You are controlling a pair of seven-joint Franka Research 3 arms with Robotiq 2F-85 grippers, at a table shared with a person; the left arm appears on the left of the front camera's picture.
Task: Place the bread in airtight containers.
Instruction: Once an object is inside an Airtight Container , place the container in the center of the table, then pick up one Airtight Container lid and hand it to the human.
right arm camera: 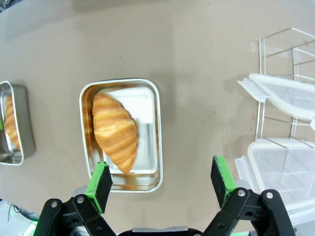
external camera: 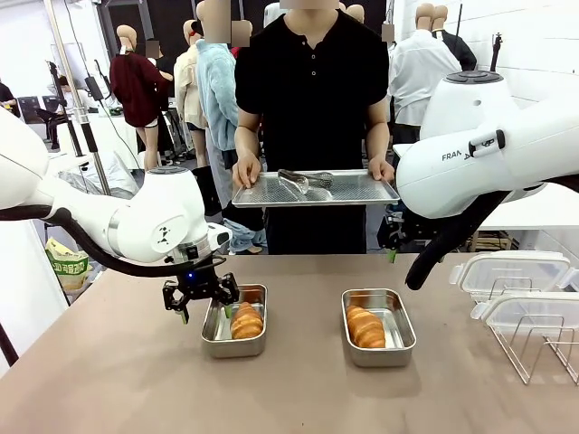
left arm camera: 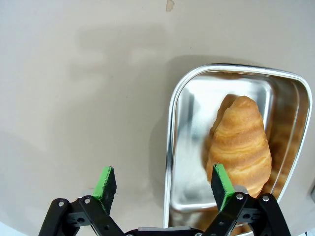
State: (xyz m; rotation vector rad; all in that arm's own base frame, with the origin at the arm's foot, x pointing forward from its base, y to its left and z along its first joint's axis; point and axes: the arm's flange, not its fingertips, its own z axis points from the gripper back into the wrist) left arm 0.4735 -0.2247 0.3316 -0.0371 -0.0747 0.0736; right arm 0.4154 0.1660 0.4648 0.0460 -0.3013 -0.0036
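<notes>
Left gripper (left arm camera: pixel 165 179) wide open, empty, straddling the rim of the steel tin (left arm camera: pixel 170 147), croissant (left arm camera: pixel 239 142) inside under one pad, right gripper (right arm camera: pixel 160 179) wide open, empty, above second croissant (right arm camera: pixel 114 130) in second tin (right arm camera: pixel 146 105).

Shiny steel tins (right arm camera: pixel 147 128), glossy ridged croissants (right arm camera: pixel 114 131), clear plastic lids (external camera: pixel 512 270), matt table (external camera: pixel 298 398).

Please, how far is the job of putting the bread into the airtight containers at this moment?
Done: one croissant lies in the left tin, the other croissant in the right tin. In hand: nothing; the left claw and the right claw are both open and empty. Left: both tins are uncovered, and the clear lids rest on the wire rack.
</notes>
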